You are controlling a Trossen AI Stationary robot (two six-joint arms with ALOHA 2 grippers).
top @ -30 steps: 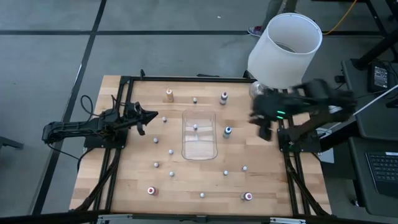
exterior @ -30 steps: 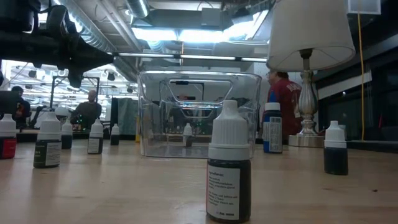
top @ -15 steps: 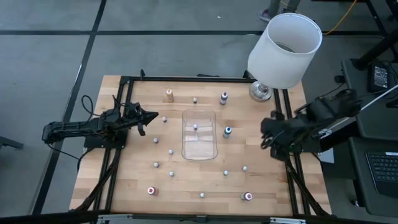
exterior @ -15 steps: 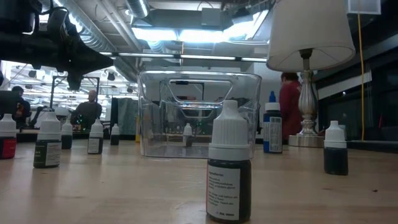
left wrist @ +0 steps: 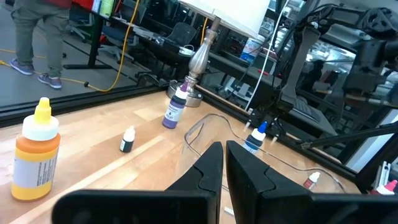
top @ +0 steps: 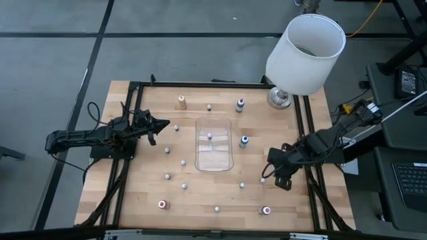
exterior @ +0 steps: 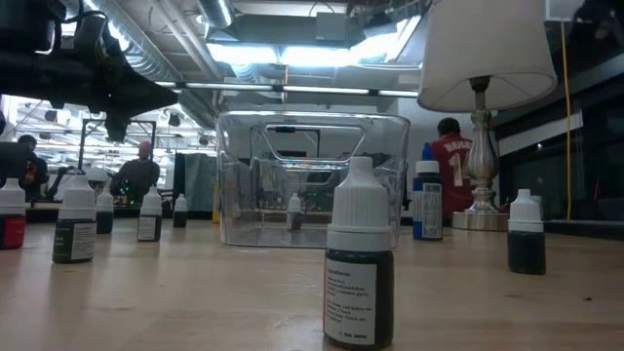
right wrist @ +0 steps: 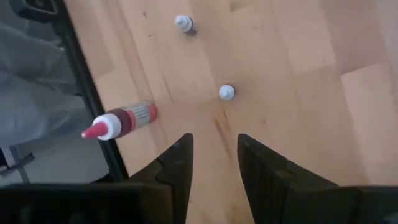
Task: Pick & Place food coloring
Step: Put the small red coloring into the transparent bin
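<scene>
our right hand [top: 275, 175] hangs low over the right side of the pale wooden tabletop [top: 200, 193], its two dark fingers [right wrist: 177, 163] parted with nothing between them. just ahead of it, in the right wrist view, stands a tiny white-capped food coloring bottle [right wrist: 226, 92], with a second one [right wrist: 183, 23] farther on and a red-capped bottle with a striped label [right wrist: 118, 122] near the dark frame rail. from above, the nearest small bottle [top: 263, 180] sits just beside the hand.

the other tiny bottles lie scattered across the board around the clear rectangular plastic tray [top: 213, 148] at the middle, where one bottle [top: 209, 136] appears to sit already. the big white lampshade [top: 305, 45] stands at the far right corner.

our left hand [top: 160, 125] waits at the left edge, fingers nearly together and empty.

we judge these bottles to be light, hard and smooth, and easy to tip. taking one around the body below the cap, squarely from above, looks safest.
</scene>
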